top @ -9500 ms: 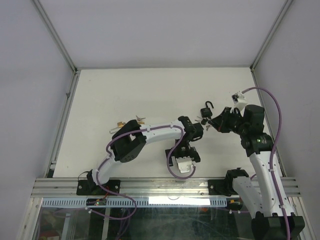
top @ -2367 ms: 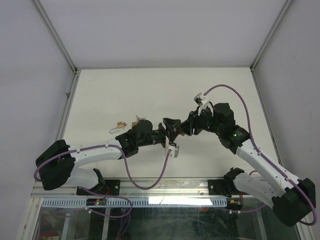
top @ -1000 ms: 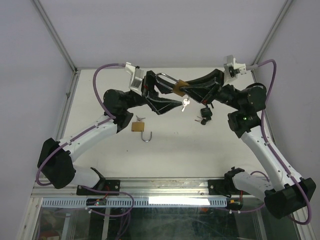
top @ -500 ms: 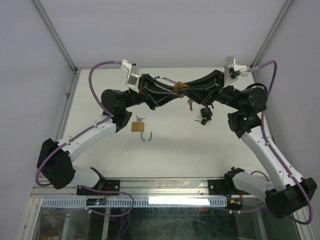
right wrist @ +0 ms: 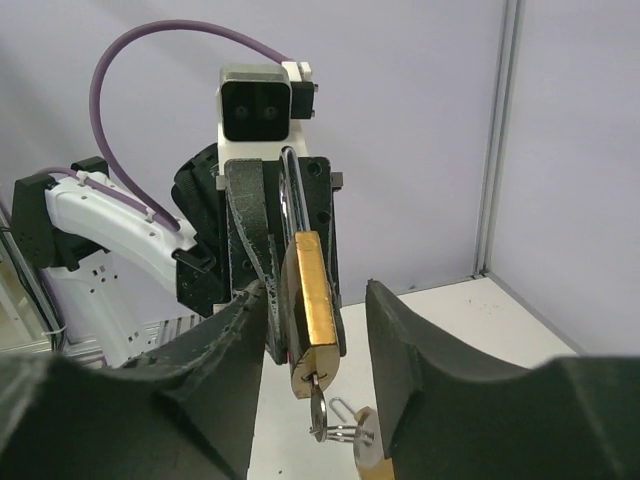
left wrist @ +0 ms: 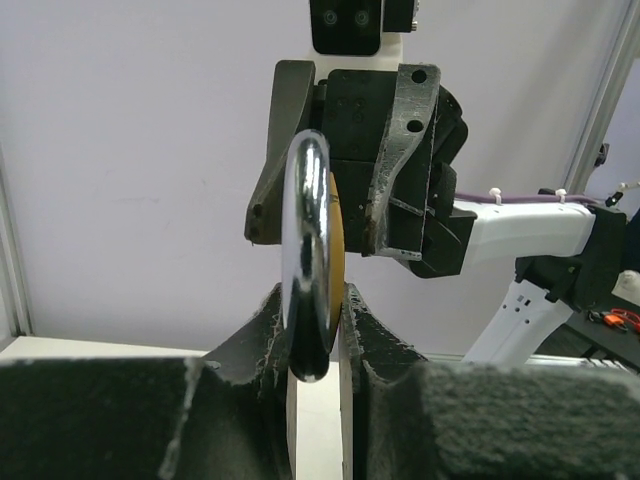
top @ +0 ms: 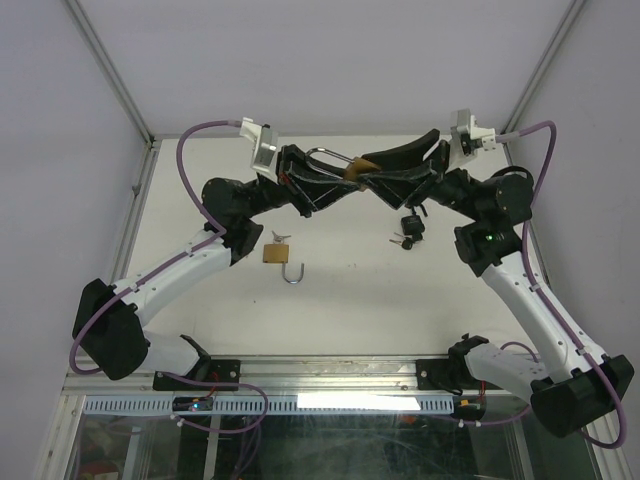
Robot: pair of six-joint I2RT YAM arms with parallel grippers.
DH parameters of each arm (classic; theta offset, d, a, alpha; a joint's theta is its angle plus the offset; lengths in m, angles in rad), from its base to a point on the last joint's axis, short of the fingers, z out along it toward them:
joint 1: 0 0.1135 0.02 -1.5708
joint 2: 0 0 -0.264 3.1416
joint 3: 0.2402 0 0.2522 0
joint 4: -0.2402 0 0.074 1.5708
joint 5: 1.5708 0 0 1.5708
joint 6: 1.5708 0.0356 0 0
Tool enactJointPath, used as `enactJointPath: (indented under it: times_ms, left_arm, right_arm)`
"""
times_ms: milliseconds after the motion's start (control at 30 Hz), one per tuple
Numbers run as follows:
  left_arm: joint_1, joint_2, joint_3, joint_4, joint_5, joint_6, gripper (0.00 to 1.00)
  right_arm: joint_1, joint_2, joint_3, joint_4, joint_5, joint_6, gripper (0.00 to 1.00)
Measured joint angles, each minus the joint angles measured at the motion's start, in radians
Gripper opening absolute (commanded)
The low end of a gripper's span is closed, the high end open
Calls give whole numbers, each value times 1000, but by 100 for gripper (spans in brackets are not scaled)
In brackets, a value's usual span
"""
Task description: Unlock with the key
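A brass padlock (right wrist: 312, 300) hangs in the air between my two raised arms, its key (right wrist: 319, 412) stuck in the keyhole underneath. A ring with a second key (right wrist: 362, 447) dangles from it. My left gripper (left wrist: 312, 305) is shut on the brass body, with the chrome shackle sticking back toward the left wrist. My right gripper (right wrist: 317, 292) stands open, one finger on each side of the lock body and not touching it. From above, the padlock (top: 352, 172) sits between the left gripper (top: 325, 180) and the right gripper (top: 375, 175).
On the table lie a second brass padlock (top: 275, 254) with its shackle (top: 292, 273) swung open, and a black padlock with keys (top: 408, 231). A metal frame edges the table (top: 200, 330), with white walls behind.
My left gripper has shut on the lock body. My right gripper has opened off the lock body. The padlock has been lifted off the table; both arms have risen.
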State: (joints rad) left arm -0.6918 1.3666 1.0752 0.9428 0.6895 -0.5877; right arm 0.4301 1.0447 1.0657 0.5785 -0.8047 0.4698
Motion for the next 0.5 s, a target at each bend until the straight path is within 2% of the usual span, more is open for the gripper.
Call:
enactJointPath:
  times_ms: [33,67,100,133,200,267,300,367,433,467,500]
  left_arm:
    - [0,0,0,0,-2,0,0]
    - [0,0,0,1,-3,1,0]
    - [0,0,0,2,-3,1,0]
    - [0,0,0,2,-3,2,0]
    - [0,0,0,2,-3,3,0]
    - [0,0,0,2,-3,8,0]
    - [0,-1,0,2,-3,11,0]
    - [0,-5,-2,2,-3,23,0]
    - [0,-12,-5,2,-3,32,0]
    - [0,-15,-5,2,-3,37,0]
    - [0,-17,-5,4,-3,40,0]
  right_arm:
    - [0,0,0,0,6,0,52]
    - [0,0,0,1,9,0,62]
    - [0,0,0,0,12,3,77]
    - [0,0,0,0,13,5,97]
    - [-3,-1,0,-7,16,7,100]
    - [-18,-10,0,-29,14,5,98]
    - [-44,-21,0,-58,10,4,94]
    - [-104,-52,-8,-92,-11,8,77]
    - [-159,-92,-26,-116,-59,20,54]
    - [-170,-103,-29,-122,-80,26,49]
    - [-175,-114,-32,-128,-109,39,48]
